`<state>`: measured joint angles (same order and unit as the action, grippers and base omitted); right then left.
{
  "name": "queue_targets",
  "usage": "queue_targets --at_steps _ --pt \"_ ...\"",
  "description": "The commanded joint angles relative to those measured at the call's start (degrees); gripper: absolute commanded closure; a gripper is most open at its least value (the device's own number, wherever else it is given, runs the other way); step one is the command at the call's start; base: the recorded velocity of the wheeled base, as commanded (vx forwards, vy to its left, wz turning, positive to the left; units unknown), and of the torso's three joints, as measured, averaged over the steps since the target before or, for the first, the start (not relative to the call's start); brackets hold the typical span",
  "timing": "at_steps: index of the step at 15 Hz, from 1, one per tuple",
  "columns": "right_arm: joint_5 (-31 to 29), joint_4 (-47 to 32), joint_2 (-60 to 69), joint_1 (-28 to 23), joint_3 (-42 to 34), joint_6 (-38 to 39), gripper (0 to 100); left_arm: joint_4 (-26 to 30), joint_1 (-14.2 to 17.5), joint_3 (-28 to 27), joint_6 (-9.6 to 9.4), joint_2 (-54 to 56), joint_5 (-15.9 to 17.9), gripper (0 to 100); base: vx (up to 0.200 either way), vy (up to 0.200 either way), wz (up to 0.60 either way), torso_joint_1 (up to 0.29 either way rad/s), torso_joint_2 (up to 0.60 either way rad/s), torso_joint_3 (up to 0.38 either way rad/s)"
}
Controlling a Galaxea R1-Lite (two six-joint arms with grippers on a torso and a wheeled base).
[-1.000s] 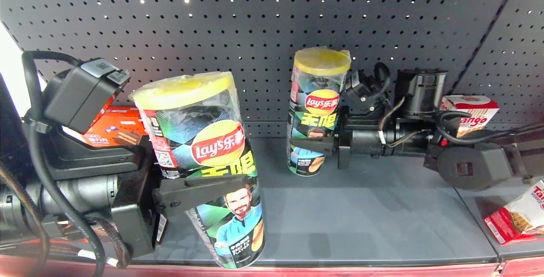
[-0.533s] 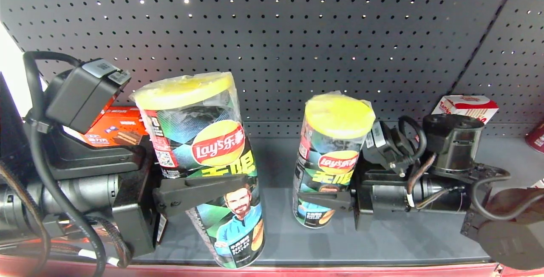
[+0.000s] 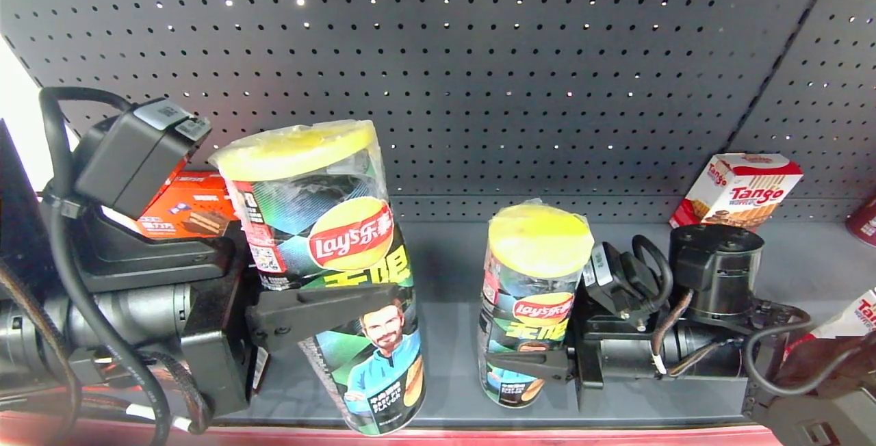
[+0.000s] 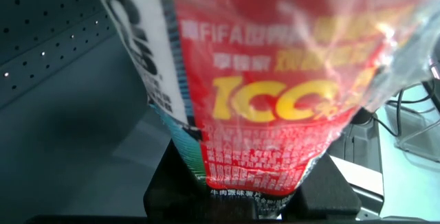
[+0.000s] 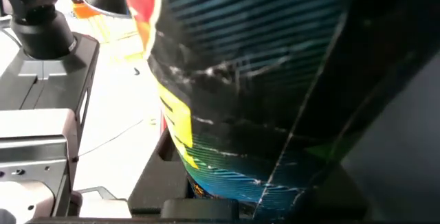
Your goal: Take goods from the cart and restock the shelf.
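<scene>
Left pincer (image 3: 328,309) grasps the left can (image 3: 321,227); right pincer (image 3: 523,364) grasps the right can (image 3: 537,282). Set each can upright, well behind the shelf (image 3: 445,275) front edge, before releasing.

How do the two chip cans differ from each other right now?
The left can is in the left gripper; the right can is in the right gripper. The left can leans and looks larger; the right can sits lower, showing more of its lid. Both have yellow lids, clear wrap and the same label.
</scene>
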<state>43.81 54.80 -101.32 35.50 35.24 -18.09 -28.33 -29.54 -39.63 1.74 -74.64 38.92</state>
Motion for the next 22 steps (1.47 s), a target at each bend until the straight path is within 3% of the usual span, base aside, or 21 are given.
queue_targets --at_steps 1,5,6,22 --pt "0.04 0.05 -1.16 -0.17 -0.09 -0.01 100 -0.06 0.01 0.52 0.01 0.11 0.01 100 0.000 0.000 0.00 0.000 0.00 0.000" --pt "-0.04 0.13 -1.78 -0.17 -0.61 -0.37 100 -0.06 0.01 1.05 0.01 0.29 0.01 100 0.000 0.000 0.00 0.000 0.00 0.000" --pt "-0.22 0.13 -1.52 -0.17 -0.70 -0.37 0 -0.06 0.01 1.14 0.01 0.29 0.01 100 0.000 0.000 0.00 0.000 0.00 0.000" --pt "-2.59 0.22 11.67 -4.39 -15.29 -0.45 0 -0.06 -0.08 1.40 -0.07 0.38 0.01 100 0.000 0.000 0.00 0.000 0.00 0.000"
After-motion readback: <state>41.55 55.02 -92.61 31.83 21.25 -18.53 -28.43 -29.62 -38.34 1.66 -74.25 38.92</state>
